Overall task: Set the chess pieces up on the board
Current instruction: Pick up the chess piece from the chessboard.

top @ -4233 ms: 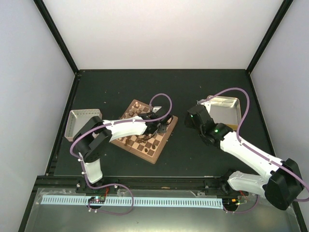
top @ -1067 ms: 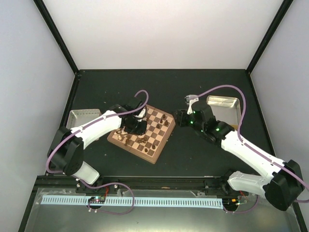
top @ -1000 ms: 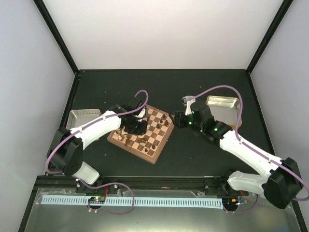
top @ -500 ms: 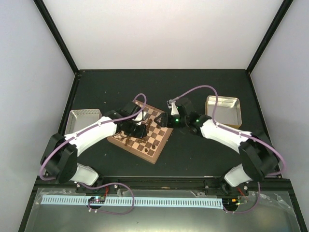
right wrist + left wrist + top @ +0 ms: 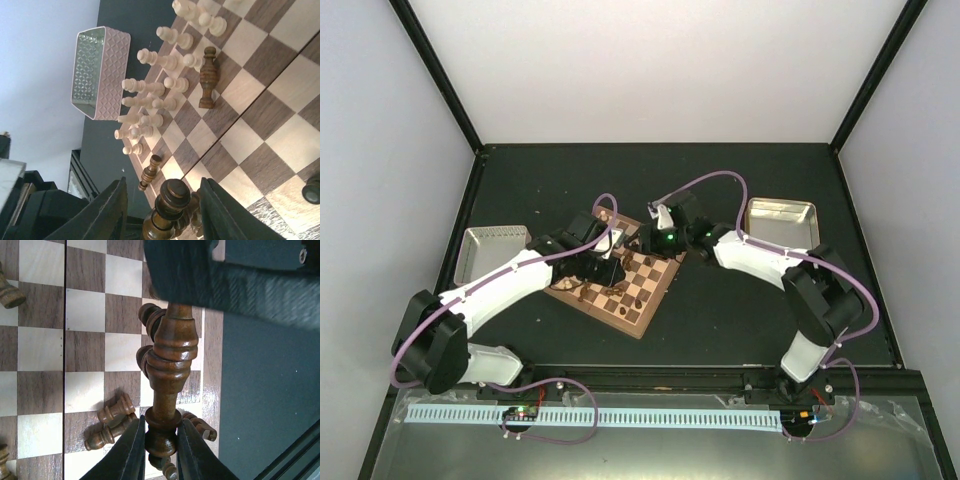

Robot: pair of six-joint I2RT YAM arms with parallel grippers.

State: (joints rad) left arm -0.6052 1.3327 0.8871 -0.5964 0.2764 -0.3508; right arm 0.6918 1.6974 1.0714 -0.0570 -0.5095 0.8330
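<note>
Left gripper (image 5: 160, 442) of mine, over the board (image 5: 40, 350), is clamped on the base of a dark chess piece (image 5: 167, 355) whose head is hidden behind a blurred dark shape (image 5: 210, 270). My right gripper (image 5: 164, 182) stands wide, flanking a dark piece (image 5: 171, 200) without touching it; the bottom edge cuts that piece off.

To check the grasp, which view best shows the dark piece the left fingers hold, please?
Left wrist: the dark piece looms large, base pinched between the fingers. Top external hides it under the arm; right wrist, I cannot tell.
</note>
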